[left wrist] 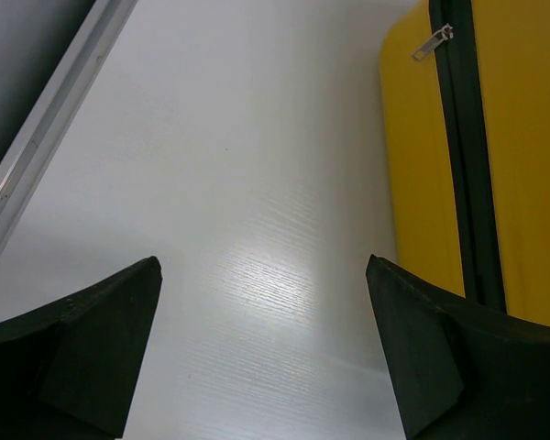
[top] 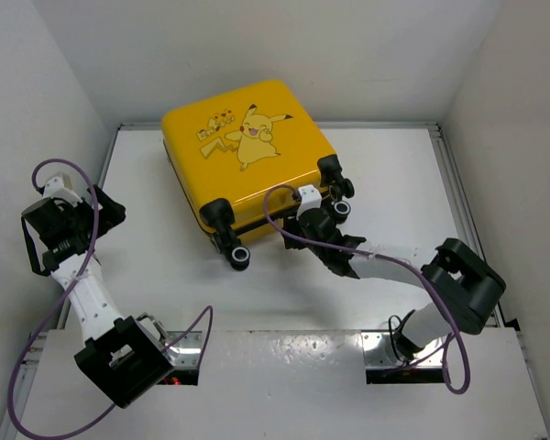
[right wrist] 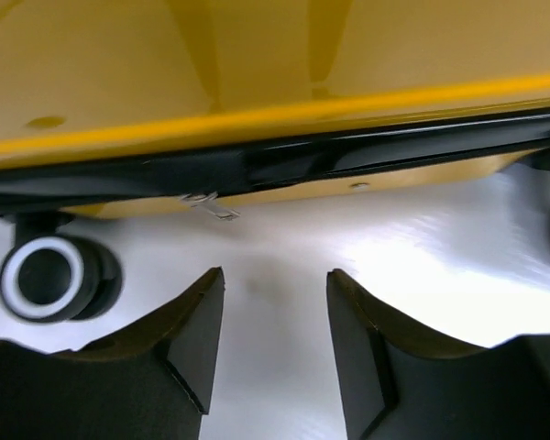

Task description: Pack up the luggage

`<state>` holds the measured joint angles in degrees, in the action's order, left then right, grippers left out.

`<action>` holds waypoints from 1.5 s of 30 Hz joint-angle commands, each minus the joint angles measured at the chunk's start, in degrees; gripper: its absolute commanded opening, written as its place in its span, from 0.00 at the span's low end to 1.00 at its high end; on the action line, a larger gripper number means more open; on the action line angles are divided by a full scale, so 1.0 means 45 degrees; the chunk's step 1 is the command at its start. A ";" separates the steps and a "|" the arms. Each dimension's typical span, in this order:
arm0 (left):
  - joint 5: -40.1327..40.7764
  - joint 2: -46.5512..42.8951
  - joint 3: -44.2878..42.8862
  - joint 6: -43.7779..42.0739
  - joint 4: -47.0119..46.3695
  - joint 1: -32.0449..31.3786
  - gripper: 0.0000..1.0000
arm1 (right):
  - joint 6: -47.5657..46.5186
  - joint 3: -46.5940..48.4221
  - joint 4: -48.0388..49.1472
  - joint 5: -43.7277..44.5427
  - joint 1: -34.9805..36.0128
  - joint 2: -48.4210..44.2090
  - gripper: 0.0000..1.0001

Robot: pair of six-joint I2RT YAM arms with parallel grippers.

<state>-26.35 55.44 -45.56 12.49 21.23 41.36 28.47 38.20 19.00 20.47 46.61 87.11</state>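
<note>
Luggage [top: 246,151] interior hidden (seam [right wrist: 284,165] unclear); right tool [right wrist: 275,286] gapes near zipper pull [right wrist: 209,206].

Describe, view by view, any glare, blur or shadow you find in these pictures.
Top external: evenly lit and sharp, luggage included. Left wrist: a pale glare streak across the table. Right wrist: the luggage shell is blurred up close, and glare whitens the table at right.
</note>
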 commanded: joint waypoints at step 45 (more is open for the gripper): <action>-0.0395 -0.0405 0.0593 -0.0354 -0.0715 0.0144 1.00 | -0.3493 -0.0284 0.6283 0.0901 0.0541 0.0779 0.20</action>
<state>-27.62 55.22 -43.11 11.77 20.08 41.36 18.02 37.89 35.83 26.20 49.60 93.51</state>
